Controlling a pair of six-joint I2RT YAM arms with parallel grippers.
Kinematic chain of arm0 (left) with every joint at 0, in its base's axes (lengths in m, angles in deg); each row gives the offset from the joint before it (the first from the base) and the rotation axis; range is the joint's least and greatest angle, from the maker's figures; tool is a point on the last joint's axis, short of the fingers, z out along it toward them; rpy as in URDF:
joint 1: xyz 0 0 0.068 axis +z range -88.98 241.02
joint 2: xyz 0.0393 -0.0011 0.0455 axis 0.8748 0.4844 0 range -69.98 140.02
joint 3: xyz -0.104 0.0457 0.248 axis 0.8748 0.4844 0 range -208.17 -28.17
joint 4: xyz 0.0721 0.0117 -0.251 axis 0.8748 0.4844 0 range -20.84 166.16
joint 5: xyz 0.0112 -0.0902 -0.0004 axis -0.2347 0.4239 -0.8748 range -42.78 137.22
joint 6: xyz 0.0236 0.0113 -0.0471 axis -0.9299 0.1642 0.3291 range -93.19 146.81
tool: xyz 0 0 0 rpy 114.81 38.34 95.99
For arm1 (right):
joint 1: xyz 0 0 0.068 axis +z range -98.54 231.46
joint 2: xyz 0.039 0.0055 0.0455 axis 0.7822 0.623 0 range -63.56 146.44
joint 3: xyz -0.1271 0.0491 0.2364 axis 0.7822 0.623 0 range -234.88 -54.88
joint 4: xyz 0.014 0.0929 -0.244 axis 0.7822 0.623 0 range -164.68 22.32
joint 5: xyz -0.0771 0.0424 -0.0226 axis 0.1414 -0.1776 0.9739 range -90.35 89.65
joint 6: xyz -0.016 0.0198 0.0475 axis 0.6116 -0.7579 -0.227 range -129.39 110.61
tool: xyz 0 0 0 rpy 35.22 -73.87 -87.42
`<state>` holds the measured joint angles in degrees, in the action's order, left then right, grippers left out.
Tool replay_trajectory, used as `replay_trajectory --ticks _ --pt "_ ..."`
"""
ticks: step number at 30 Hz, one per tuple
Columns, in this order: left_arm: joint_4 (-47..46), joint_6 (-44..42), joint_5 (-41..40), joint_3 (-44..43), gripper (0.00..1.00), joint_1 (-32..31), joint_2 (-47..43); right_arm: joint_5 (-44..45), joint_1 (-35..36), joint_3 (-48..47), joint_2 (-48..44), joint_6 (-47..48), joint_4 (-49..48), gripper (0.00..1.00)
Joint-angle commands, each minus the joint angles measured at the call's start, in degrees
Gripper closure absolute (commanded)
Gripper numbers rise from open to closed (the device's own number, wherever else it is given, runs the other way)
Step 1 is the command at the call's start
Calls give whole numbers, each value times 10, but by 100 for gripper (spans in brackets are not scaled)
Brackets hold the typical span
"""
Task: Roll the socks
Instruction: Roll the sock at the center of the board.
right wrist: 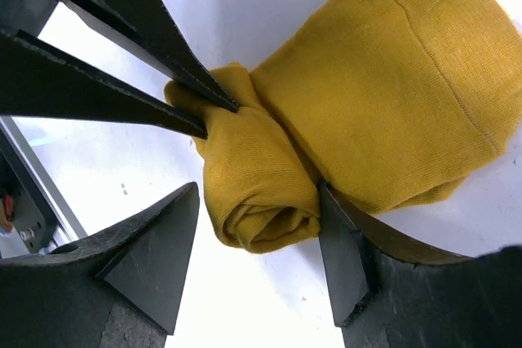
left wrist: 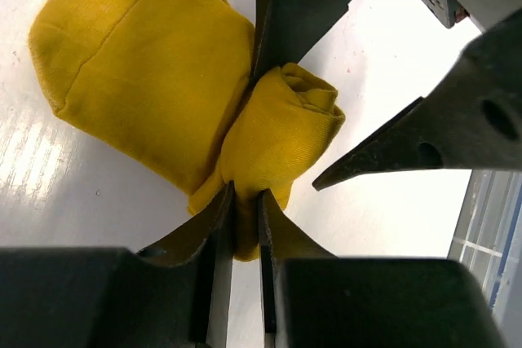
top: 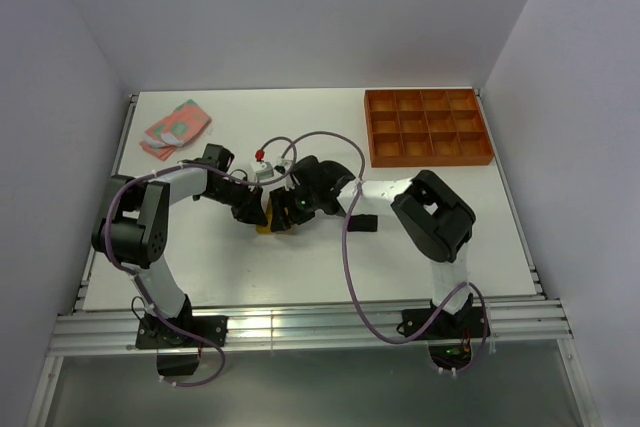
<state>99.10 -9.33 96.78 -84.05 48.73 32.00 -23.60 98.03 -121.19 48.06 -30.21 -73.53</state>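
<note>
Top external view, left to right: a pink sock (top: 176,128) with green patches lies at the far left of the white surface (top: 470,247), well apart from the arms. Both arms bend inward and meet near the middle, where the left end effector (top: 256,209) and the right end effector (top: 293,209) crowd over a mustard-yellow sock (top: 268,226). An orange tray (top: 428,127) of square compartments sits at the far right. Left wrist view: the sock (left wrist: 155,71) is partly rolled, with its flat, unrolled part spreading to the left and a tight roll on the right. The left end effector (left wrist: 243,197) is nearly closed, its two fingers pinching one end of the roll. Right wrist view: the right end effector (right wrist: 257,201) stands wide, gripping nothing. Its fingers sit on either side of the roll, one touching the fabric where the roll meets the flat part (right wrist: 383,79) and the other apart from it. The roll's long axis runs from the left arm's pinch toward the right wrist, passing between the right fingers, so closing them would likely squeeze the roll across its width. The flat part left to wind lies beyond that touching finger. No tag, brand or writing can be read on anything.
</note>
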Motion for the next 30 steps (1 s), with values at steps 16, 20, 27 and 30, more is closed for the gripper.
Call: replay_trajectory --ticks 16,20,27,30 --pt "39 10 -119 -20 100 4 15 154 4 241 -166 -41 -193 33" --pt "34 17 -126 -17 100 -5 -5 216 3 225 -171 -76 -153 40" --pt "20 32 -141 -5 100 -27 -27 251 6 103 -111 -113 -69 46" --pt "19 35 -141 -5 100 -33 -27 261 15 40 -75 -114 -26 46"
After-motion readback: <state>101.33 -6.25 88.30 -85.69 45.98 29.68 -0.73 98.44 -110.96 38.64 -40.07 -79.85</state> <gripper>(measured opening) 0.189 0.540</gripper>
